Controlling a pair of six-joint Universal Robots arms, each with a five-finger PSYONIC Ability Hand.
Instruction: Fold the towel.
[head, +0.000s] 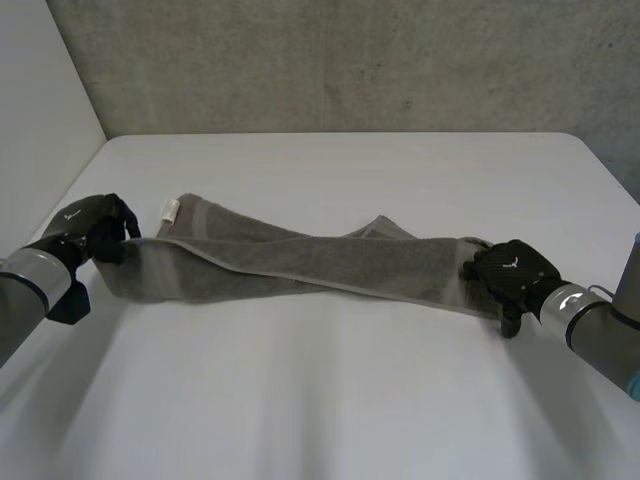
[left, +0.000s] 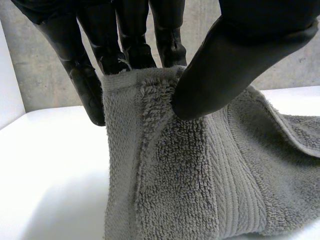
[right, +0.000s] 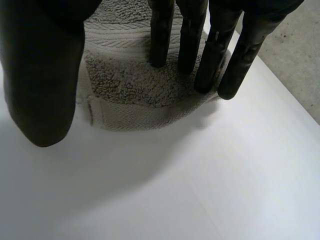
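A grey towel lies bunched into a long band across the middle of the white table, with a white label near its left end. My left hand holds that left end. In the left wrist view its thumb presses the towel against the fingers, and the cloth hangs down from the pinch. My right hand rests at the towel's right end. There its straight fingers lie on the towel's hemmed end, and the thumb stands apart over bare table.
A grey wall rises behind the table's far edge. White tabletop stretches in front of the towel, towards me, and behind it up to the wall.
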